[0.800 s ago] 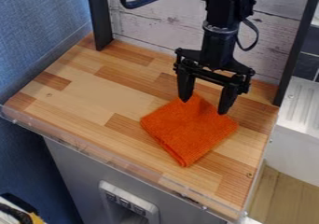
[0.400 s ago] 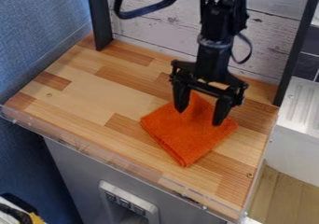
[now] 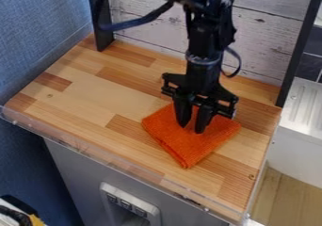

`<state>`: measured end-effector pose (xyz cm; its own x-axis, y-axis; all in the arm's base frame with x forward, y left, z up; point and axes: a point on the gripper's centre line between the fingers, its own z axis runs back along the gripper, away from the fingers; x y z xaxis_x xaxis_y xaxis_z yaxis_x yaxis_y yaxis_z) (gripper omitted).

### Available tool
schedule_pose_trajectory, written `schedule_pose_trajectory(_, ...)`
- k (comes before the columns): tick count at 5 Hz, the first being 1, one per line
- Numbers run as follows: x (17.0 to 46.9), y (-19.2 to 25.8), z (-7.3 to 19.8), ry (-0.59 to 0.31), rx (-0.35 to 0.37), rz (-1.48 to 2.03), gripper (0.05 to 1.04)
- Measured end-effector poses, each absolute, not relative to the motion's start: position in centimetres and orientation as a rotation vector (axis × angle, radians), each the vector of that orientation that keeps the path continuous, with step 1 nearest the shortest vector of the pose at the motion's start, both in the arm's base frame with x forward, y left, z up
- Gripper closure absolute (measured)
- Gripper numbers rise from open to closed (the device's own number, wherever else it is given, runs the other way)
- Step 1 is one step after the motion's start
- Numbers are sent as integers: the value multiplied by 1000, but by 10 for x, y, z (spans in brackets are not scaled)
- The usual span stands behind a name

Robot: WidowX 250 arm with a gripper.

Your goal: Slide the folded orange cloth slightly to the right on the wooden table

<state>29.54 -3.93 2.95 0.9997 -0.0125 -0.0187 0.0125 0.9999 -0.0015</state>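
1. The bench (image 3: 82,93) was the broadest thing: a butcher-block top of pale and reddish-brown wooden strips, flat and smooth-looking, with a clear, hard-edged strip (image 3: 82,147) along its front.
2. Blue, coarse-textured panelling (image 3: 37,32) stood at the left, and whitewashed wooden boards (image 3: 270,41) with dark knots and seams rose at the back.
3. The black robot arm (image 3: 202,46), jointed and rigid, hung down from the top edge, a dark cable looping beside it.
4. The bright orange, finely ribbed fabric cloth (image 3: 189,147) lay on the bench, right of its middle. It was folded into a rough square, one corner pointing to the front, with layered edges along its left side. I judged it light, soft and limp, unlikely to slip or break, but apt to unfold. A raised crease or a pinch through all its layers near the middle looked the surest hold.
5. The black two-finger end effector (image 3: 192,130) pointed down over the cloth's rear half, partly open, orange showing in the narrow gap. Whether its tips touched the fabric, I could not tell.
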Motion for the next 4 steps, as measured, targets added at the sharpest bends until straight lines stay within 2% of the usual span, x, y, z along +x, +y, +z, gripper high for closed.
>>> schedule_pose_trajectory(1, 293, -39, 26, -30, -5, -14, 924)
schedule_pose_trajectory(2, 292, -38, 21, -54, -3, -4, 1016)
schedule_pose_trajectory(4, 289, -45, 18, -58, -5, -4, 1024)
